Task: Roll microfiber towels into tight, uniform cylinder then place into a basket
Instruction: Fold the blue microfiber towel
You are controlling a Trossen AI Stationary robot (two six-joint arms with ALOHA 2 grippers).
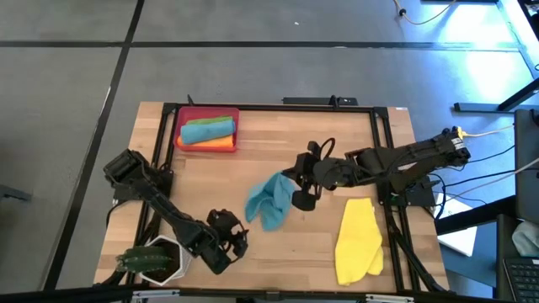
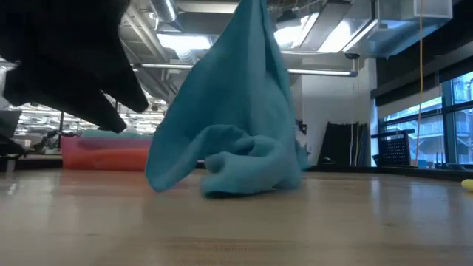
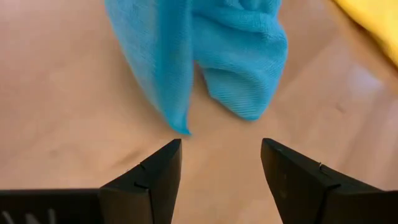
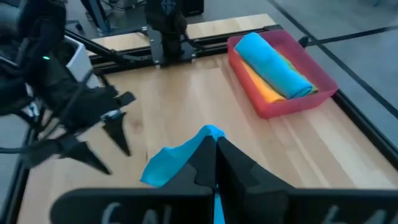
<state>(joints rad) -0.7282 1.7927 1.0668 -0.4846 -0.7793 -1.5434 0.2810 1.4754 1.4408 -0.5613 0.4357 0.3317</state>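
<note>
A teal-blue towel hangs in a peak from my right gripper, which is shut on it above the middle of the table. My left gripper stands open near the table's front edge, a little short of the towel's lower folds, and touches nothing. A yellow towel lies flat at the front right. The red basket at the far left holds rolled teal, green and orange towels. My right gripper pinches the teal towel at its top fold between its two shut fingers, which slant down from the table's right side. The towel drapes below in a tent shape, and its bunched lower end rests on the table.
A white hexagonal pot with a plant stands at the front left corner, close beside my left arm. Black frame rails run along the table's edges. Bare wood lies between the basket and the hanging towel.
</note>
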